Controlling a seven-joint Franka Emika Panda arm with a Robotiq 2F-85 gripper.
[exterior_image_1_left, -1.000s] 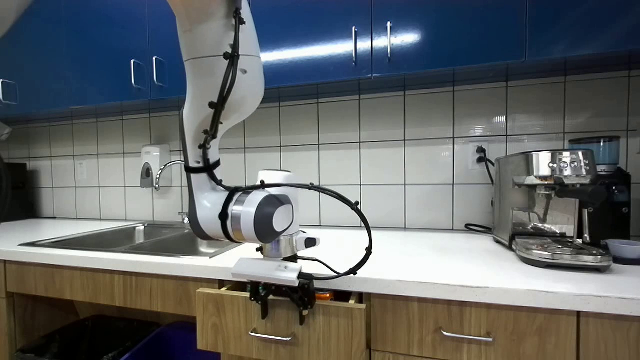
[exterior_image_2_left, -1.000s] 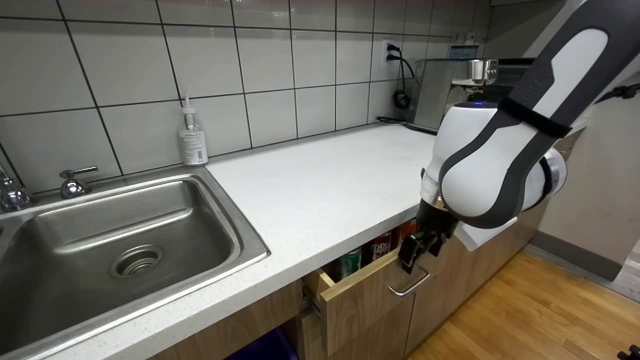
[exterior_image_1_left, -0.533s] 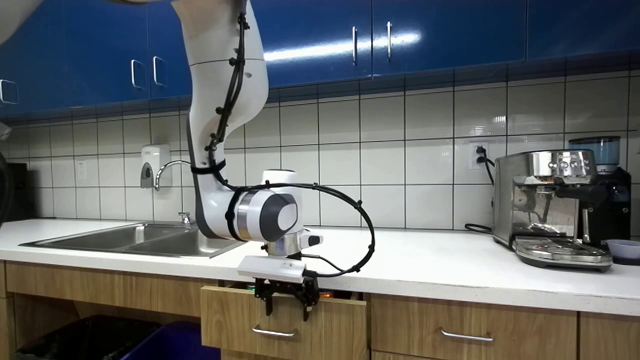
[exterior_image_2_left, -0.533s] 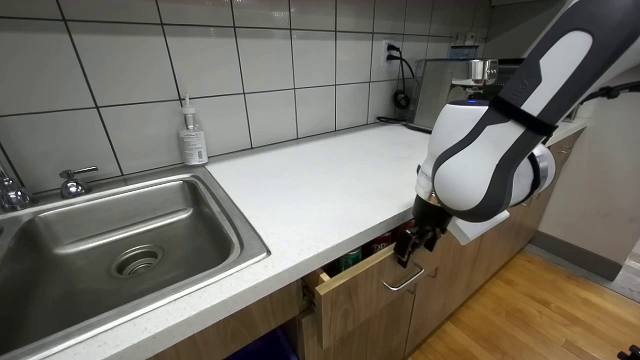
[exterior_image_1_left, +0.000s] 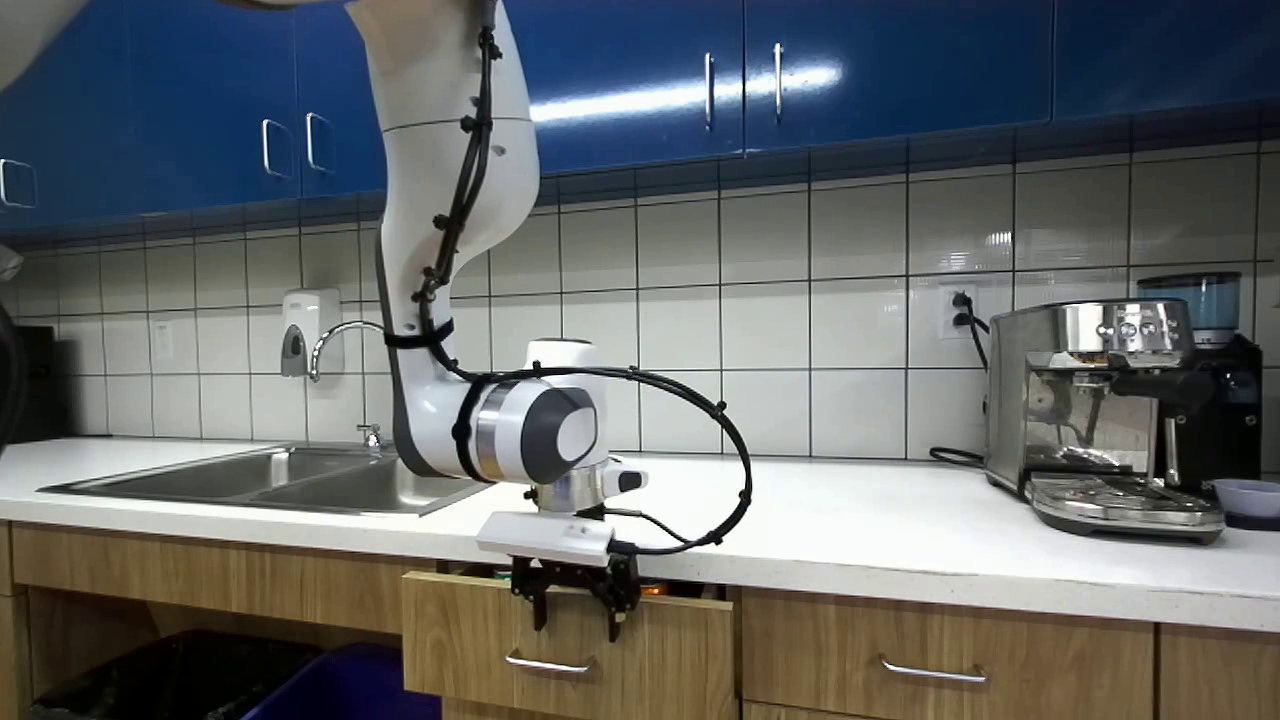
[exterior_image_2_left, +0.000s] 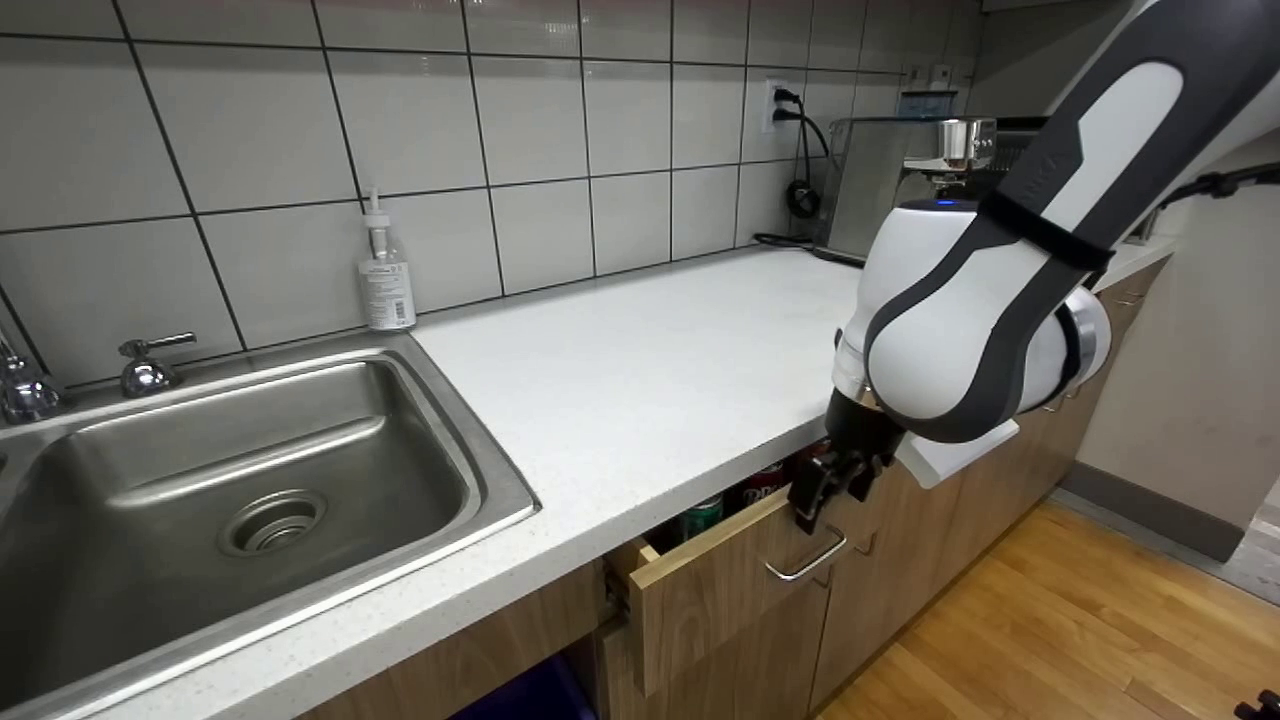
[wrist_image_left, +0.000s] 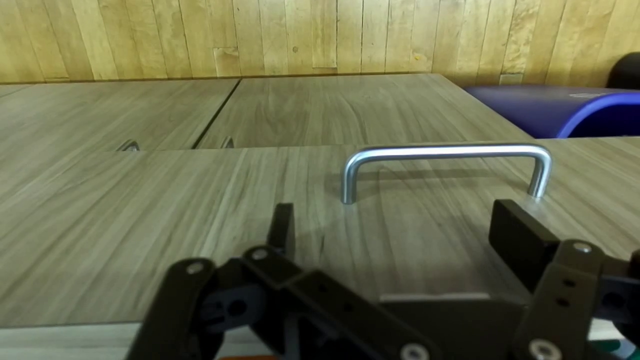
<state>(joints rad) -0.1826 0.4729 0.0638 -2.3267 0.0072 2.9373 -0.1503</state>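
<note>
A wooden drawer stands partly pulled out under the counter in both exterior views. My gripper points down in front of the drawer's face, jaws wide apart with nothing between them. In the wrist view both black fingers lie over the drawer front, short of its silver bar handle. Whether the gripper touches the wood I cannot tell. Inside the drawer, a green can and a dark red can show in an exterior view; the counter and gripper hide the rest.
The white counter overhangs the drawer. A steel sink and soap bottle are to one side, a coffee machine to the other. Below, a purple bin stands beside a black-lined bin.
During the first half second the arm moved toward the cabinets and the drawer slid inward a little with it. Since then almost nothing has moved. The jaws stayed open throughout.
</note>
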